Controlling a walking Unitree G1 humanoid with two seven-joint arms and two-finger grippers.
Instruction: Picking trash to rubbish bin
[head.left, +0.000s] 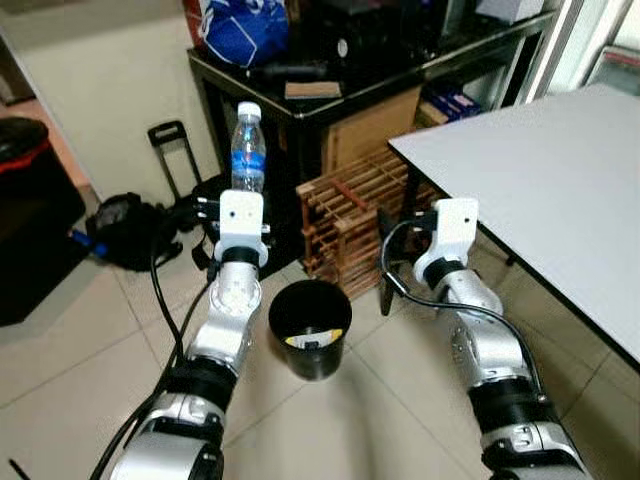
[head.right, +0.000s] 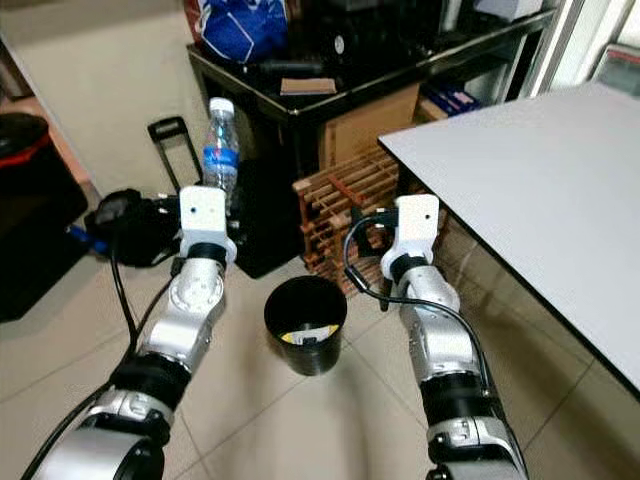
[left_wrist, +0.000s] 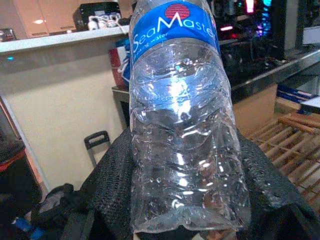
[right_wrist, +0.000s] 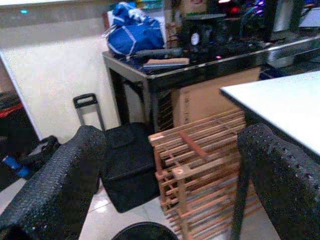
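the left gripper (head.left: 243, 200) grips a clear water bottle (head.left: 247, 150) upright, raised above the tiled floor (head.left: 90, 330) and just back-left of the open black bin (head.left: 310, 325). the right gripper (right_wrist: 165, 165) hangs with fingers spread and empty, beside a wooden rack (head.left: 350, 215) near the white table (head.left: 540, 190). the pickup looks done; carrying the bottle over the bin's rim and dropping it in remains.

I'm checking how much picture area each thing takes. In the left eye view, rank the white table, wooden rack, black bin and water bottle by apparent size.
1. white table
2. wooden rack
3. black bin
4. water bottle, held upright by the left gripper
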